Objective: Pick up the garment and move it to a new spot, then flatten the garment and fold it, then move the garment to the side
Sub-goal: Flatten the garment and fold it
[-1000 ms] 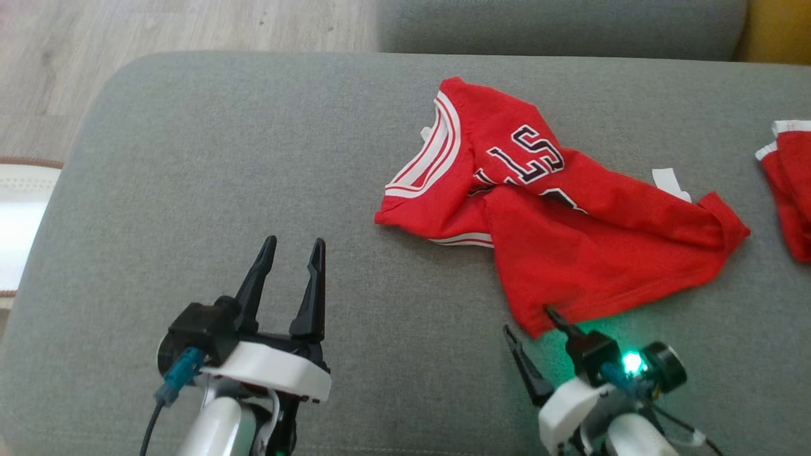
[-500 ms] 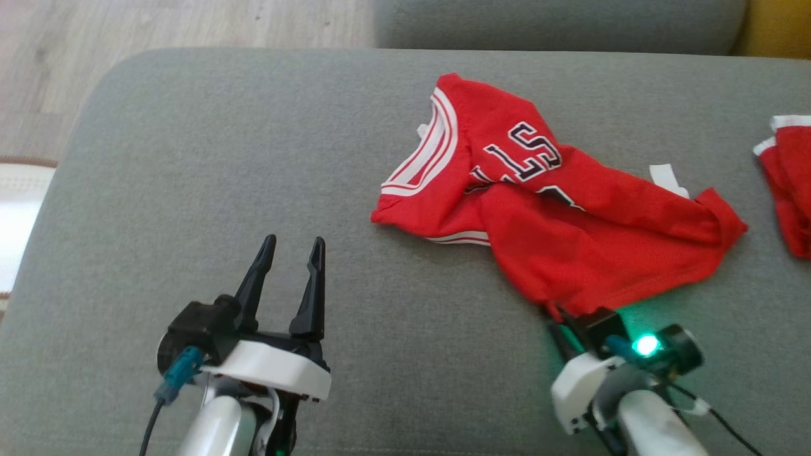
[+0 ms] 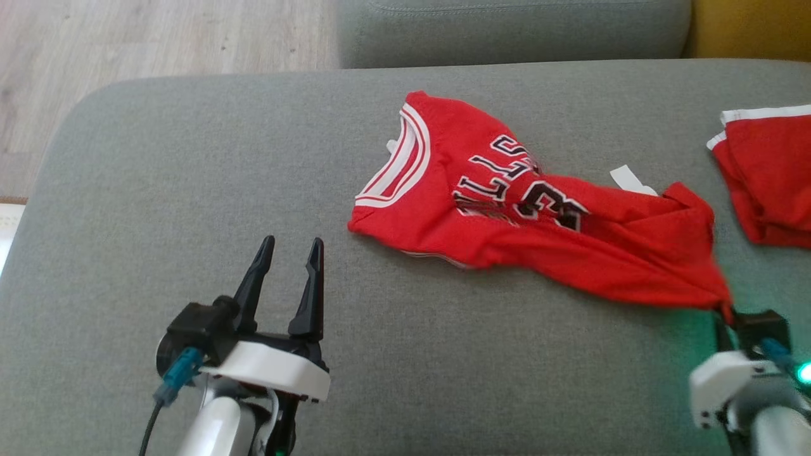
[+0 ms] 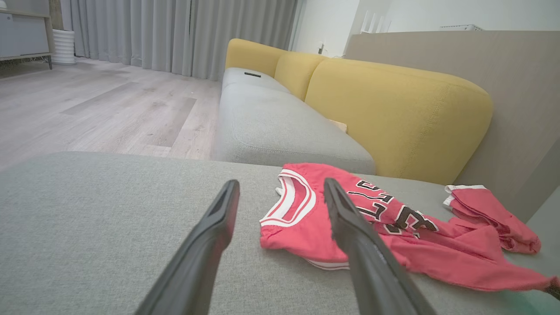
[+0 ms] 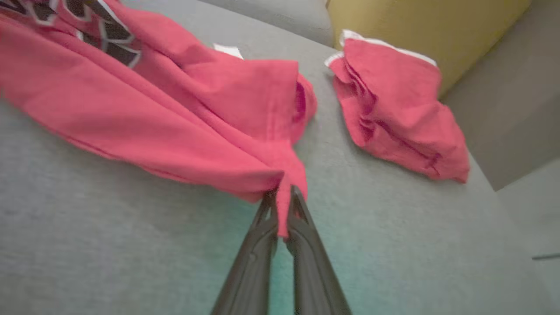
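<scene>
The right gripper (image 5: 282,194) is clamped on a hem corner of the red jersey (image 3: 538,240), which lies crumpled across the grey cushion's (image 3: 190,190) right half; the left gripper (image 3: 288,244) stands apart, empty, near the front edge; only the grasp looks done; moving, flattening and folding remain.

Smooth red cloth garment (image 3: 507,244); coarse matt woven cushion (image 3: 190,158)
</scene>
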Controlling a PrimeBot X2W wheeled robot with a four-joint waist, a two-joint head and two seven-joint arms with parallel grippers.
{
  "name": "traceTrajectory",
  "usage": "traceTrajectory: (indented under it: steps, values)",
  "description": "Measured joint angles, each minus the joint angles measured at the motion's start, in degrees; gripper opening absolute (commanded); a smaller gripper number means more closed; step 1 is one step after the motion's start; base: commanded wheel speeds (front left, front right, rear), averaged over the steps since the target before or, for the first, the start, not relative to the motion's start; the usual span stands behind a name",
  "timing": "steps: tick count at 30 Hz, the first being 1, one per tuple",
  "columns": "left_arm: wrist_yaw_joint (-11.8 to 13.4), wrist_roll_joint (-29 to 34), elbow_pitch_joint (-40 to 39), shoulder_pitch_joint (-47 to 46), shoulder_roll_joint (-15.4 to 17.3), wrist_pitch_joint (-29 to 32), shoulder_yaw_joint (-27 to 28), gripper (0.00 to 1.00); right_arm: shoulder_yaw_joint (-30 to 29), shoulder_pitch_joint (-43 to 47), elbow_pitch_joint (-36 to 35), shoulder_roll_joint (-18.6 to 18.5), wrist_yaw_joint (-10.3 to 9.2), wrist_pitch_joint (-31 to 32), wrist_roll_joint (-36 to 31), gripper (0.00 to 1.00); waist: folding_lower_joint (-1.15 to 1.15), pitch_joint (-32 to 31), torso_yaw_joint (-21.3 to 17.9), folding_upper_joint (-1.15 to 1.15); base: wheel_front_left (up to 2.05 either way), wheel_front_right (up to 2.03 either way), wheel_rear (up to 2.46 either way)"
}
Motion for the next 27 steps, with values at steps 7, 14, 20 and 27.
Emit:
traceTrajectory:
  steps: [7,14,20,27]
  values:
    - [-0.09,0.0,0.04,0.03,0.0,0.0,-0.02,1.0,-4.11,1.44,-5.88,1.55,0.0,2.93,-1.97,1.0,0.0,-0.63,-0.03,0.0,0.0,0.0,0.0]
    - [-0.67,0.02,0.42,0.22,0.0,0.0,-0.12,1.0,10.35,2.97,-10.4,2.4,0.0,1.09,8.87,1.0,0.0,-1.44,1.03,0.0,0.0,0.0,0.0]
    - [-0.83,0.04,0.45,0.23,0.0,0.0,-0.49,1.0,22.73,5.74,-14.03,2.35,0.0,-2.03,16.61,1.0,0.0,-1.71,2.86,0.0,0.0,0.0,0.0]
    - [-0.83,0.09,0.42,0.23,0.0,0.0,-1.51,1.0,26.41,5.91,-12.63,2.33,0.0,-5.89,19.42,1.0,0.0,-1.13,5.41,0.0,0.0,0.0,0.0]
